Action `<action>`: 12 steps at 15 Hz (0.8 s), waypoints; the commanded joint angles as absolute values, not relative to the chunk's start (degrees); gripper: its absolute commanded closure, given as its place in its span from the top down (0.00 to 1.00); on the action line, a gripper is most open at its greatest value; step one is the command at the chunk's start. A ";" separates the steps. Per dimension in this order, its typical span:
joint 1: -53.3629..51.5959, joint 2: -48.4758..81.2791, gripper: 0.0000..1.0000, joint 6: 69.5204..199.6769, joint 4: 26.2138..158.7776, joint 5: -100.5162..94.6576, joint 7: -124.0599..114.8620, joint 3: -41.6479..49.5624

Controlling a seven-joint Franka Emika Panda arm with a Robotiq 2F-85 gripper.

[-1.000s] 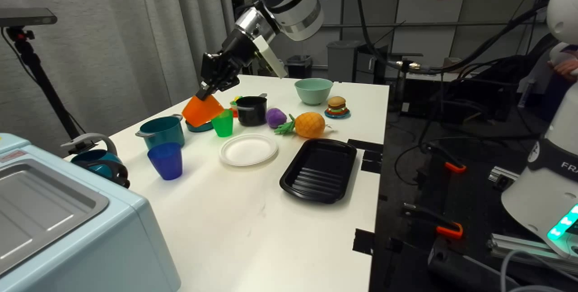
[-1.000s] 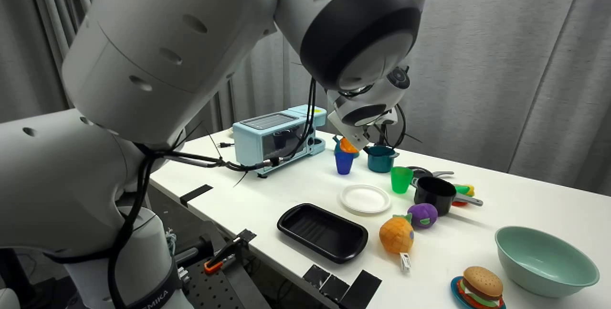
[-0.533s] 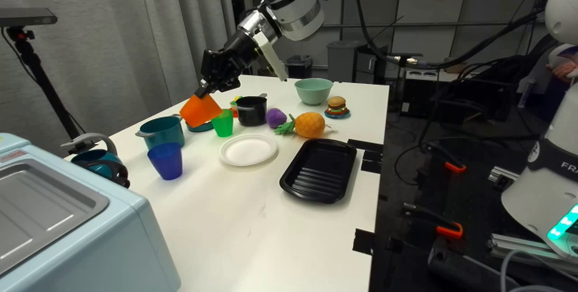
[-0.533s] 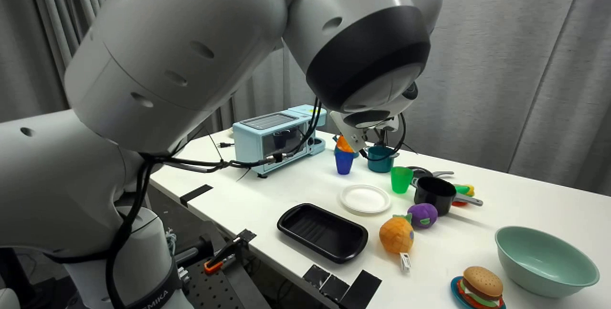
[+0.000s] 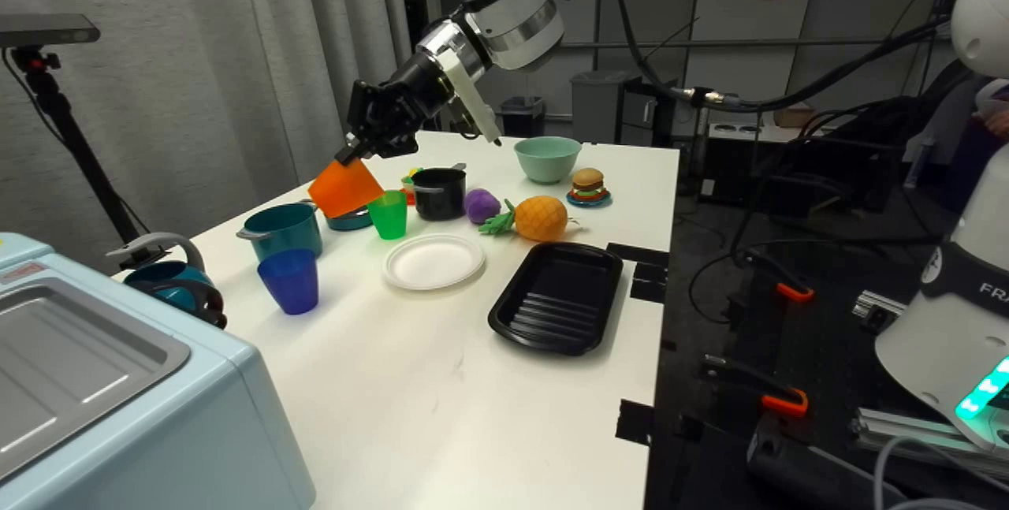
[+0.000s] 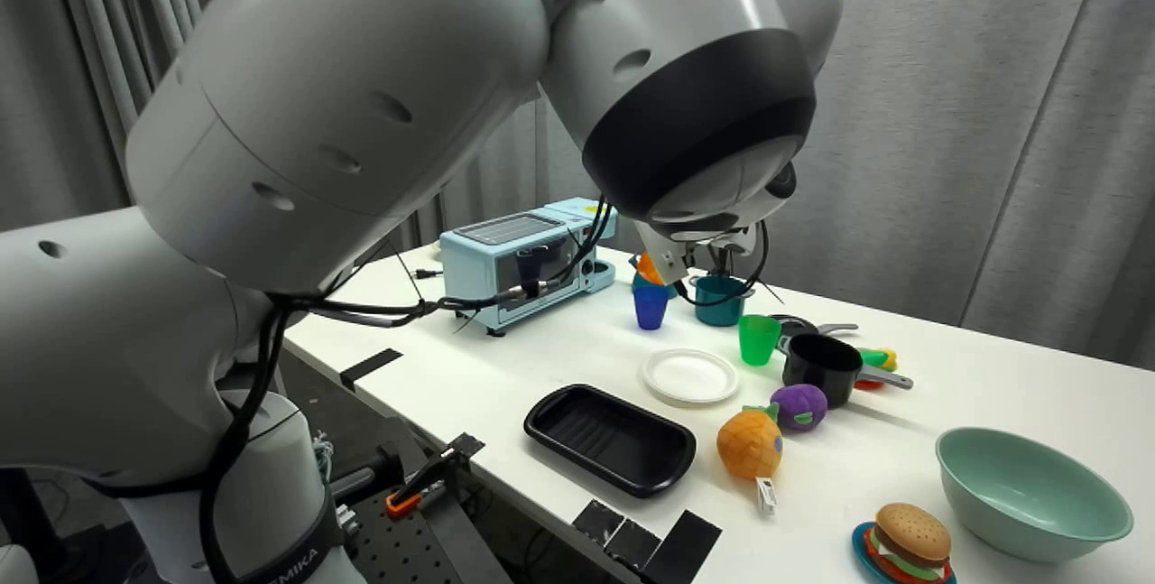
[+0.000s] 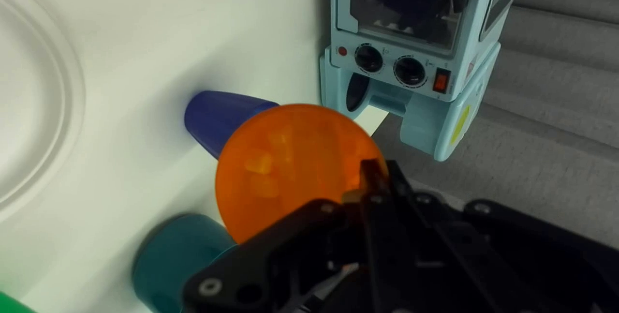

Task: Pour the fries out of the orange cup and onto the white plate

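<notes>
Orange plastic tips at an angle — the orange cup (image 5: 345,188) hangs in the air, its rim pinched by the gripper (image 7: 385,171), and yellowish blurs down inside it look like the fries (image 7: 261,164). I read this as the carry, with the pour not yet begun: the white plate (image 5: 433,261) sits flat on the table (image 5: 441,384), no fries showing on it, while the cup is off to the side, raised near the blue cup (image 7: 222,117) and teal pot (image 7: 181,260). What's called for next, I judge, is a swing over the plate, then a steeper tip, grip held firm. And the lettering? FRA on the arm's base (image 5: 934,360) in an exterior view, sliced by the edge; MIKA on its black band (image 6: 302,564) in an exterior view. Those oven dials (image 7: 369,58) — markings too small to read.
</notes>
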State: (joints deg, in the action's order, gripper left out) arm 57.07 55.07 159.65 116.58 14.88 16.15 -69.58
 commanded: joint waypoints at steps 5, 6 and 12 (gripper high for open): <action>56.77 54.60 0.04 159.49 116.43 16.11 14.77 -68.94; 56.77 54.59 0.04 159.49 116.43 16.12 14.73 -68.89; 57.47 54.07 0.01 159.28 116.89 16.25 14.54 -69.22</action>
State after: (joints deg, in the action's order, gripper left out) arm 57.05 54.91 159.65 116.61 15.33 14.18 -69.10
